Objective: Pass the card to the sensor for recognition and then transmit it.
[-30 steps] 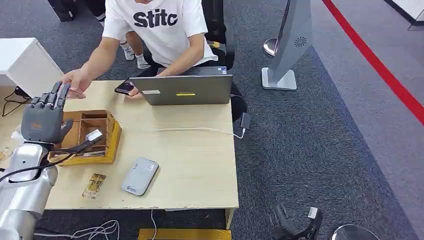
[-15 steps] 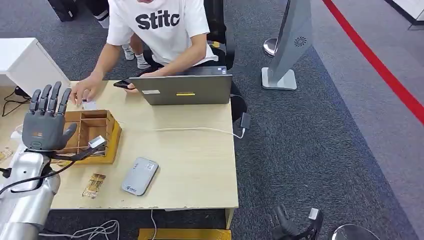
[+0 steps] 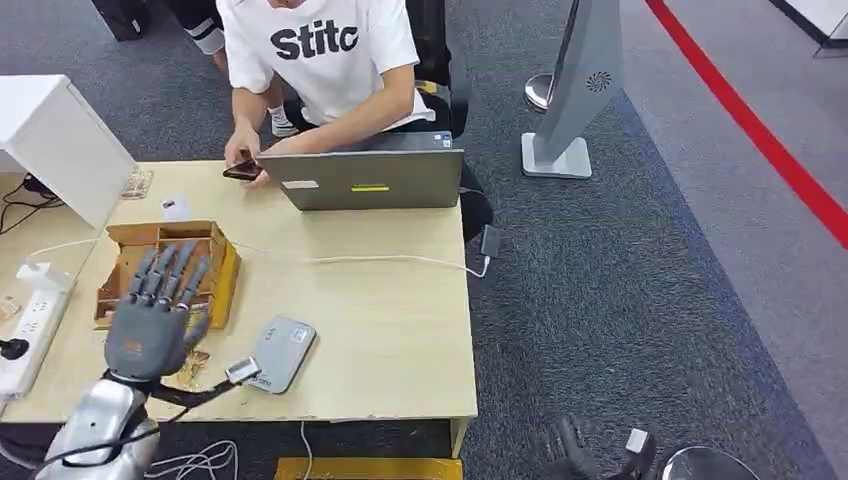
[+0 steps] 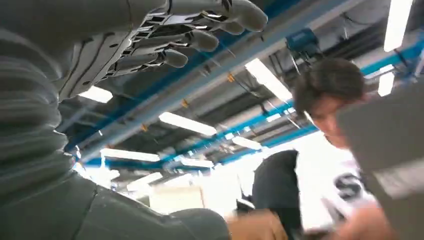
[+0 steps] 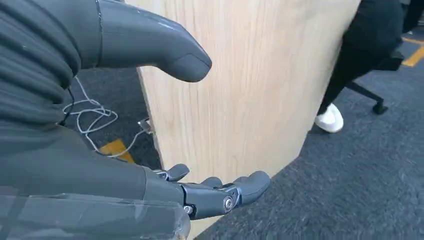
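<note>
My left hand (image 3: 153,318) hovers over the table's front left with its fingers spread and nothing in it; the left wrist view shows its fingers (image 4: 190,40) apart. Just right of it lies the grey-white sensor (image 3: 281,352). A golden card (image 3: 190,368) on the table is partly hidden by the hand. A small white card (image 3: 175,208) lies behind the wooden box (image 3: 222,262). My right hand (image 3: 572,450) hangs low beside the table; in the right wrist view the right hand (image 5: 100,170) is open and empty.
A person (image 3: 320,60) sits behind the table, holding a phone (image 3: 243,170) next to a grey laptop (image 3: 365,180). A white cable (image 3: 390,258) crosses the table. A power strip (image 3: 25,325) and a white cabinet (image 3: 55,135) stand at the left.
My left hand came back from the far left corner to the front, past the wooden box. The person laid the white card on the table and drew that arm back to the phone.
</note>
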You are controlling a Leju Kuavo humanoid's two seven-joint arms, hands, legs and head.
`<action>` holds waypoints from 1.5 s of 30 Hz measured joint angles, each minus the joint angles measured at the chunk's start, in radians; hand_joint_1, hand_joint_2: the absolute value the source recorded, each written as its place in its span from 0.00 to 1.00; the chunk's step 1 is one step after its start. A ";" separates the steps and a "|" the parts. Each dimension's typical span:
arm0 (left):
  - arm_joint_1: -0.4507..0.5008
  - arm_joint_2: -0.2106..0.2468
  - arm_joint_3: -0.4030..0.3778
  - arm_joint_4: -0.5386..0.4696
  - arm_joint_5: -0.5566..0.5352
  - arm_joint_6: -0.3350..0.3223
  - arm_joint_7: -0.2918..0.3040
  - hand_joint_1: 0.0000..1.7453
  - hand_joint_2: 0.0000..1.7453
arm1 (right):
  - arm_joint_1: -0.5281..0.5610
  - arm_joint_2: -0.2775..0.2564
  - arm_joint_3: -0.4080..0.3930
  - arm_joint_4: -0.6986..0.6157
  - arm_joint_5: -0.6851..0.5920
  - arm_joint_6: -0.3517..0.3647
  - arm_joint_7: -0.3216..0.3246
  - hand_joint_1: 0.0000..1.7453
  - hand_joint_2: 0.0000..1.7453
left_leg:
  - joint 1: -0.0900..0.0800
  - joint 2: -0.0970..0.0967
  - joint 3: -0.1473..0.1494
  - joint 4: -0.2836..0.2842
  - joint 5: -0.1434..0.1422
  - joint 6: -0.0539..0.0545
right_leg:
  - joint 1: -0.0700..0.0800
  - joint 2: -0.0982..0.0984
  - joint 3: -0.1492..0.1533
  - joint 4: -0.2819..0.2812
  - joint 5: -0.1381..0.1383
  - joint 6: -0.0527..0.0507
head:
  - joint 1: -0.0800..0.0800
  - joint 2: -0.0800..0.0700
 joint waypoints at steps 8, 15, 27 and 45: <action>0.091 0.030 0.001 -0.002 -0.033 -0.079 0.052 0.00 1.00 | 0.009 -0.005 0.001 -0.002 -0.006 0.007 -0.007 0.00 1.00 | 0.001 -0.002 -0.001 0.000 0.002 0.000 | 0.000 -0.003 0.000 0.000 -0.001 0.001 | 0.000 0.000; 0.084 0.038 0.013 0.031 -0.054 -0.087 0.072 0.00 1.00 | 0.009 -0.005 0.020 -0.002 0.003 0.004 -0.021 0.00 1.00 | 0.001 -0.002 -0.001 0.000 0.003 0.000 | 0.000 -0.003 0.000 0.001 0.001 -0.001 | -0.001 0.000; -0.126 0.122 0.082 0.296 -0.025 -0.102 0.066 0.00 1.00 | -0.001 -0.005 0.071 -0.002 0.019 -0.029 -0.009 0.00 1.00 | 0.001 -0.003 -0.001 0.000 0.006 -0.002 | 0.001 -0.005 0.000 0.001 0.002 -0.002 | 0.000 0.000; -0.266 0.113 0.088 0.513 -0.044 -0.060 0.064 0.00 1.00 | -0.014 -0.005 0.099 -0.002 0.024 -0.044 -0.003 0.00 1.00 | 0.001 -0.003 -0.002 0.000 0.006 -0.002 | 0.001 -0.004 -0.001 0.001 0.002 -0.002 | -0.001 0.000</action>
